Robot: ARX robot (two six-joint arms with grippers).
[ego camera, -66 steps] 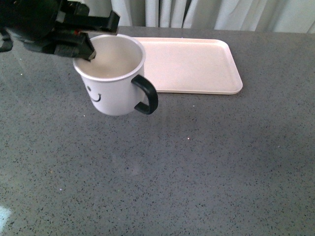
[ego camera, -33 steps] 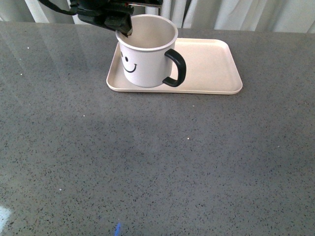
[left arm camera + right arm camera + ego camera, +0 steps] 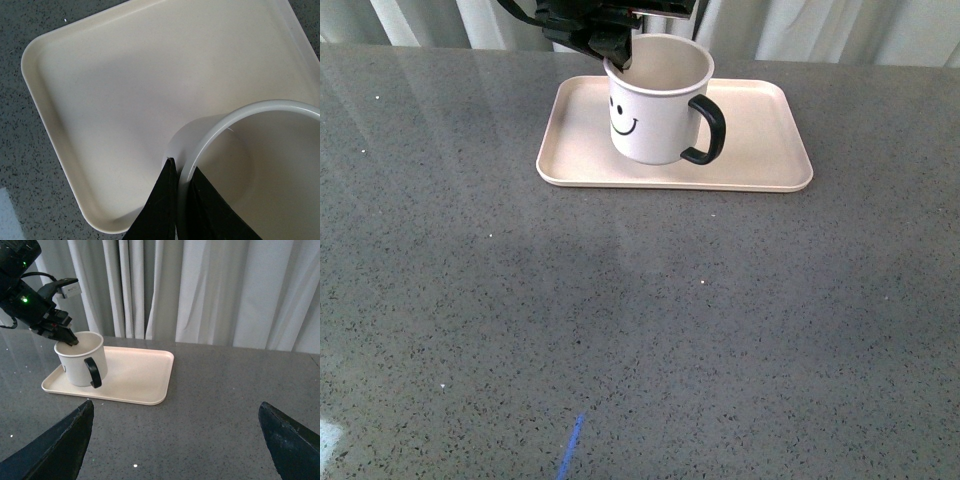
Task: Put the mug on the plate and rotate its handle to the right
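- While the near stretch of grey table (image 3: 640, 350) lies bare, my right gripper (image 3: 175, 407) hangs over it, jaws spread wide and holding nothing.
- Plate (image 3: 760, 140): flat, toward the table's far edge.
- Mug (image 3: 658, 110): a second ago it was in the air off the plate's near-left corner. Now it is upright over the plate, left of middle. From here I can't be sure the base is fully seated.
- Handle (image 3: 708, 128): points right, angled a little toward me.
- Left gripper (image 3: 617, 55): jaws narrow, pinching the mug's far-left rim, one finger inside and one outside.
- My read: placement is almost done. What's left is the release, with perhaps a small turn.
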